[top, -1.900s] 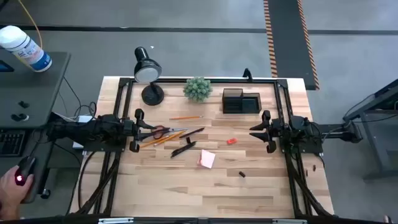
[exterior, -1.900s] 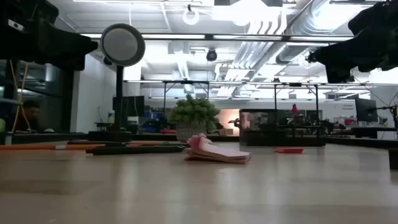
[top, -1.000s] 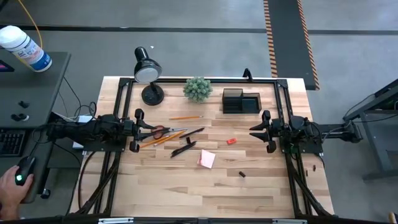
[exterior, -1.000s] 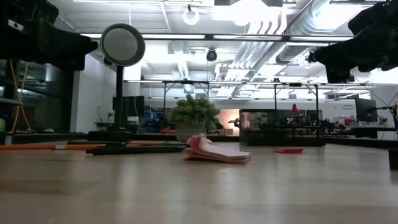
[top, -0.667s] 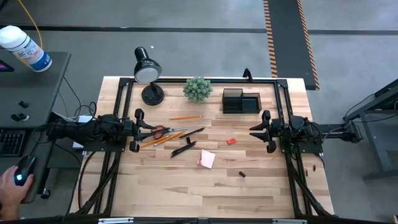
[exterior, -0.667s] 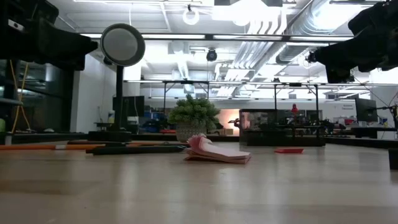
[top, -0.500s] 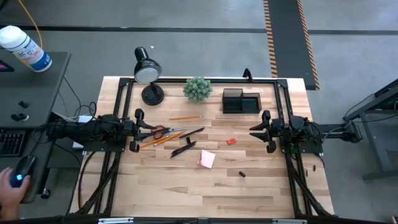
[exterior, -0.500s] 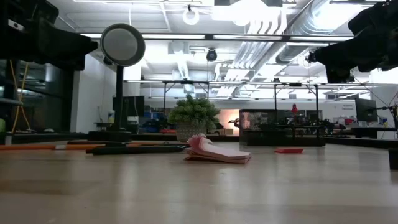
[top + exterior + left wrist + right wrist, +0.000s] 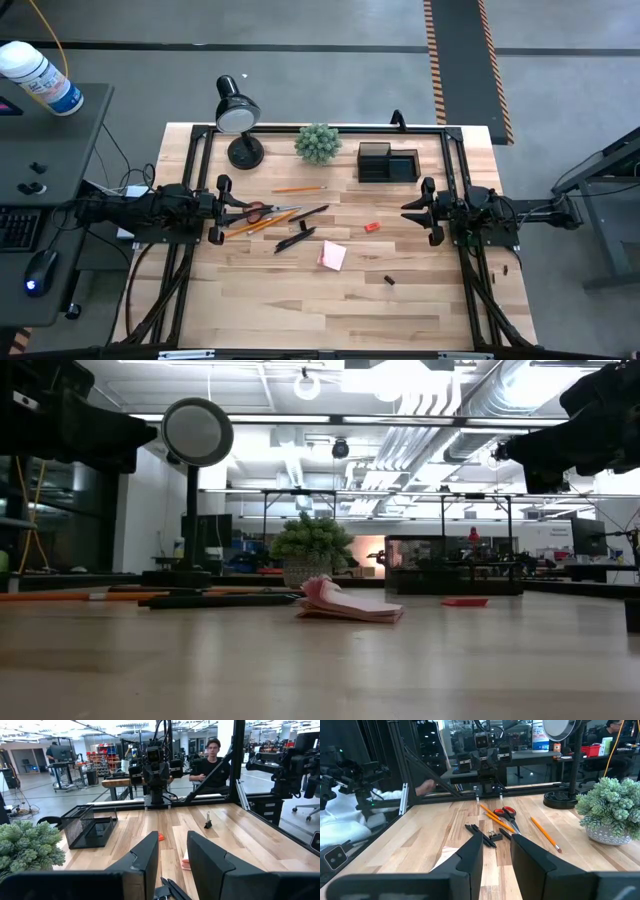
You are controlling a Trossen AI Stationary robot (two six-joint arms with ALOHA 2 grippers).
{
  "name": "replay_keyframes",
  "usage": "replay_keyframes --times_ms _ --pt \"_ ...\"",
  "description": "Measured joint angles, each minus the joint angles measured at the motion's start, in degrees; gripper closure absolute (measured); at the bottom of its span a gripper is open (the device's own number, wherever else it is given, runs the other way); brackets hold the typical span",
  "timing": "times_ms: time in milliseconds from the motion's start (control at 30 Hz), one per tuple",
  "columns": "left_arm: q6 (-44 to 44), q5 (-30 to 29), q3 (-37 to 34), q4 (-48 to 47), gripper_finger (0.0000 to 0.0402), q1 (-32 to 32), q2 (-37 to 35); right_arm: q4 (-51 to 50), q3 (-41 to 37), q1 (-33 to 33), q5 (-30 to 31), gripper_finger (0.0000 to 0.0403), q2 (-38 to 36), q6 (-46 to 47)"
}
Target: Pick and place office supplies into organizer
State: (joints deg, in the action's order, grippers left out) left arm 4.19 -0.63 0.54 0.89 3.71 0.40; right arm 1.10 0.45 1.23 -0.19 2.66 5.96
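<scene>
Wood table [image 9: 300, 300] | L pincer [image 9: 218, 209] apart | R pincer [image 9: 418, 210] apart | no legible text

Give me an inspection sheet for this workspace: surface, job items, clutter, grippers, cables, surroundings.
Surface: wood table, flat.
Job's things: scissors, pencils, pens, sticky pad, eraser, black piece loose on the table; organizer at the back edge.
Clutter: lamp, plant.
Grippers: left gripper open by the scissors; right gripper open, holding nothing.
Cables: along both arms and off the left edge.
Surroundings: side desk with bottle and mouse; seated person beyond the table.
</scene>
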Motion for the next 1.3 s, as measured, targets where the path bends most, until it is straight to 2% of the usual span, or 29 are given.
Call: replay_keyframes --times_ms 1067,1300 --pt "0.0 0.0 0.0 0.0 0.0311 0.0 0.0 0.0 0.0 0.0 0.0 0.0311 0.0 0.0" --pt "0.0 0.0 0.0 0.0 0.0311 0.0 0.0 0.0 0.0 -0.1 0.3 0.0311 0.0 -3.5"
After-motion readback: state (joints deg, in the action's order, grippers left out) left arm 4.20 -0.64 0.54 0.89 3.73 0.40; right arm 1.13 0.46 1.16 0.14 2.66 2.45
